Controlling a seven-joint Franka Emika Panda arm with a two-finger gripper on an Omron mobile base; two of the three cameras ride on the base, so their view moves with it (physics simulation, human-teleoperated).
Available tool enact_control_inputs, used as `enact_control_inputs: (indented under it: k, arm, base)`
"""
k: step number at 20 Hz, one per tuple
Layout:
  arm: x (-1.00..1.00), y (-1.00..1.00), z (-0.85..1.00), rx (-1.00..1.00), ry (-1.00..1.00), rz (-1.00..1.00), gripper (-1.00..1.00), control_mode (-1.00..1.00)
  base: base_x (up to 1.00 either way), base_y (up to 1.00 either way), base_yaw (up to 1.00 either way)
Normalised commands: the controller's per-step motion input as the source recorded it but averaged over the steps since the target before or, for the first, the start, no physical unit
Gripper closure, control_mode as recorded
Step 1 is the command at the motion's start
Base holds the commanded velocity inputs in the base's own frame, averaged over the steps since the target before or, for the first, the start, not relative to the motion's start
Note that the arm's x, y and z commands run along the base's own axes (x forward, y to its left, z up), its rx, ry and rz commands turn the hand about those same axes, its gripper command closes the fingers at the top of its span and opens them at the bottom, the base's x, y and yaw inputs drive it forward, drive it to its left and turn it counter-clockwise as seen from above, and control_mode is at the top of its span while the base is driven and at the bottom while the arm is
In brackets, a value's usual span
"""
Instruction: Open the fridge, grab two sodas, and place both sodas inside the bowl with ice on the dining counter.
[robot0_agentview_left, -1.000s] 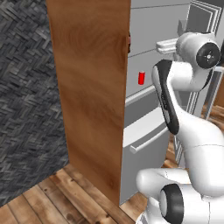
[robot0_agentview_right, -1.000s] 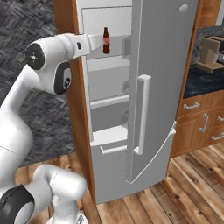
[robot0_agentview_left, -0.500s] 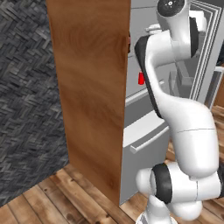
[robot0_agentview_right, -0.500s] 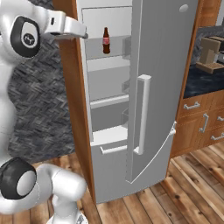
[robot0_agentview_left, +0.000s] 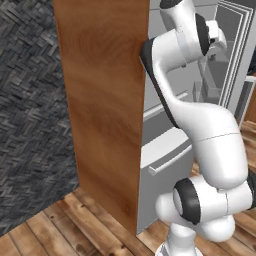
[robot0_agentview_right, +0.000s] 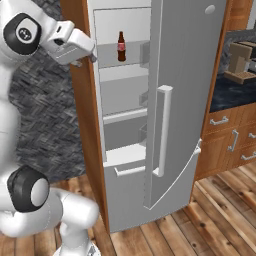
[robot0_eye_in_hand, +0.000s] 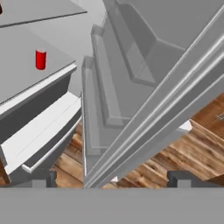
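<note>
Fridge (robot0_agentview_right: 185, 75) door open, arm up by top shelf.
Gripper (robot0_eye_in_hand: 113, 181) jaws wide, empty (cola bottle (robot0_agentview_right: 121, 46) on shelf, red can (robot0_eye_in_hand: 40, 59) lower).

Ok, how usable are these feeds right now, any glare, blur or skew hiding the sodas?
Right base view: even flat light, no glare, the dark-brown cola bottle with red label is sharp on its white shelf. Hand view: rolled steeply, so the silver-grey fridge door runs diagonally; the short red can is small but clear. Left base view: the white arm blocks much of the fridge interior.

Dark herringbone wall (robot0_agentview_left: 30, 115), wood plank floor (robot0_agentview_right: 210, 220), wooden drawer cabinets (robot0_agentview_right: 232, 145), brown appliance (robot0_agentview_right: 241, 62)
</note>
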Motion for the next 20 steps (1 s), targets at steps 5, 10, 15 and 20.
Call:
enact_control_inputs:
  k: [5, 10, 15, 20]
  arm:
    - [0.00, -0.19, -0.35, -0.03, 0.11, 0.08, -1.00, -1.00]
    - [0.13, -0.27, -0.22, -0.04, 0.02, 0.13, -1.00, -1.00]
    - [0.41, -0.38, -0.25, -0.03, 0.01, 0.12, -1.00, -1.00]
    - [0.77, -0.18, -0.12, -0.05, 0.08, 0.06, -1.00, -1.00]
  base:
    - [0.00, 0.00, 0.00]
    - [0.00, 0.00, 0.00]
    - [0.00, 0.00, 0.00]
    - [0.00, 0.00, 0.00]
